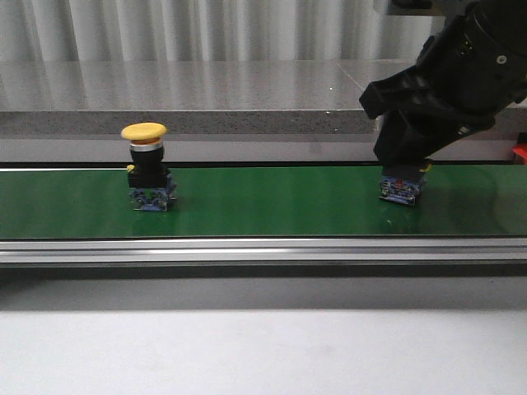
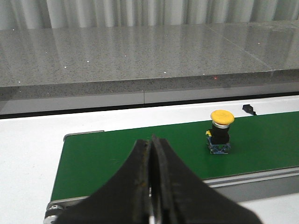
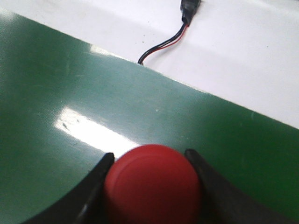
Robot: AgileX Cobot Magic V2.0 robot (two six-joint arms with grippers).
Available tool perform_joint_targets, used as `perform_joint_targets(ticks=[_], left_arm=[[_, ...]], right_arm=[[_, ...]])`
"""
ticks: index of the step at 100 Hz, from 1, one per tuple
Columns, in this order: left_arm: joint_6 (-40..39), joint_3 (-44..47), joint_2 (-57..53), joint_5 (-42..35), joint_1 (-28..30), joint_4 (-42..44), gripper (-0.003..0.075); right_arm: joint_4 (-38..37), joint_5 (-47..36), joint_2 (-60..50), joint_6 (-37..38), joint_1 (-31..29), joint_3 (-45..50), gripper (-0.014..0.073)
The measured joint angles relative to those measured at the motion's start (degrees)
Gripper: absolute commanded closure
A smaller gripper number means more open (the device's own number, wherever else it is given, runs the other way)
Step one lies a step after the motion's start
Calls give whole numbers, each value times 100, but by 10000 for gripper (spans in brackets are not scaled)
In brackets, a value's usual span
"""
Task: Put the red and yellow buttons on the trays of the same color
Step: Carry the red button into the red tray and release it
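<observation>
- Green conveyor belt (image 1: 272, 202) runs left-right, silver rail (image 1: 263, 249) along its near edge.
- White tabletop (image 1: 263, 350) in front of the belt, also behind it.
- Grey speckled stone counter (image 1: 189, 86) behind the belt, glossy, with light reflections.
- Pale pleated curtain (image 1: 206, 29) behind the counter.
- Black-red wire (image 3: 163, 44) on white surface just beyond the belt.
</observation>
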Motion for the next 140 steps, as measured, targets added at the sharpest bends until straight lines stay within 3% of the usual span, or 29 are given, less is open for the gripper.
perform_joint_targets(ticks=[17,32,52,88,109,140], left_arm=[[12,0,0,0,0,0,741],[12,0,0,0,0,0,741],[12,0,0,0,0,0,741],[12,0,0,0,0,0,741],[12,0,0,0,0,0,741],[12,0,0,0,0,0,741]], right_arm=[[0,153,0,0,-72,-63,482],[-37,696,-130,0,-528,-550,482],[-62,1368,-172,0,-1740,-1708,482],[-143,1395,267,50,-3885,-2908,482],[-145,1314,1166,59,-4325,-3429,482],[-145,1366,2409,70,-4404,-4280,482]])
